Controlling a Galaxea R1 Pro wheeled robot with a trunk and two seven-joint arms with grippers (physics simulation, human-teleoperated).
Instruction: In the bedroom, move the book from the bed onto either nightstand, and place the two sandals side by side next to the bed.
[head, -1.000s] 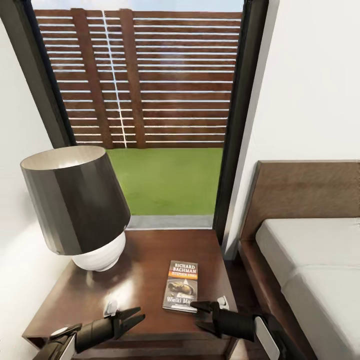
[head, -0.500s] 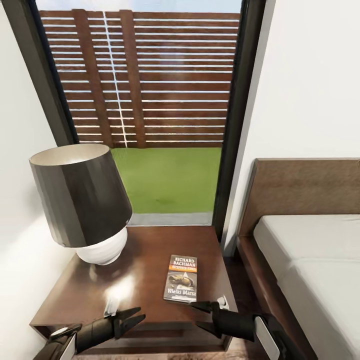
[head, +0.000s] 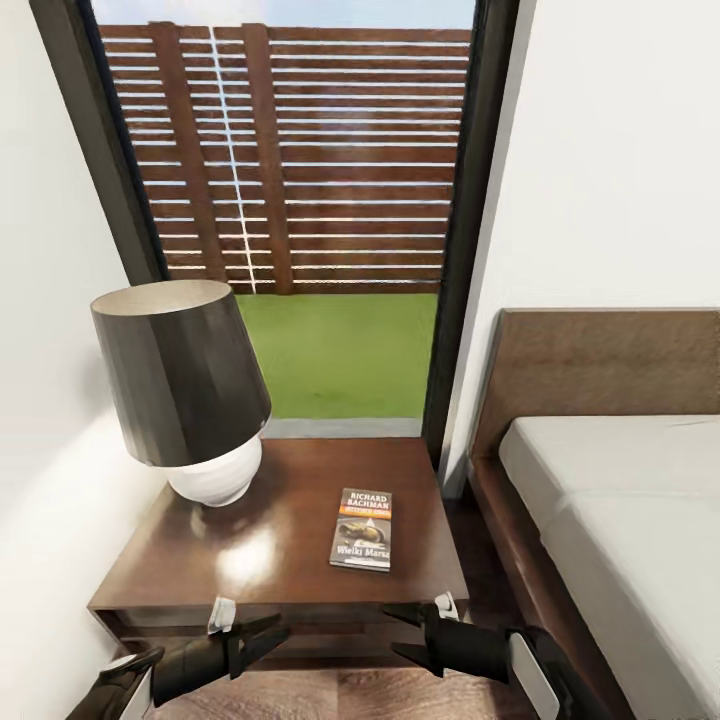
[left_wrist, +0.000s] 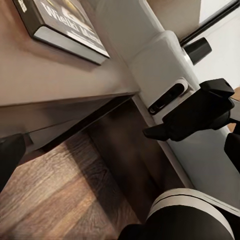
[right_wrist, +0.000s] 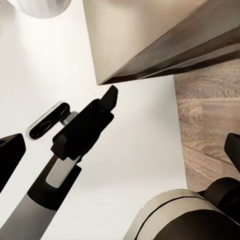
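While the book (head: 362, 529) lies flat on the nightstand (head: 270, 560) at centre frame, both grippers, left (head: 262, 637) and right (head: 410, 632), hover at bottom with fingers apart.

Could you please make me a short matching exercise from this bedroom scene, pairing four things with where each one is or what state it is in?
Things:
1. book
2. lamp
3. bed
4. right gripper

Descriptions:
A. stands at the nightstand's back left corner
B. fingers apart, holding nothing
C. lies flat near the nightstand's front right
D. to the right of the nightstand

Pairs: 1-C, 2-A, 3-D, 4-B
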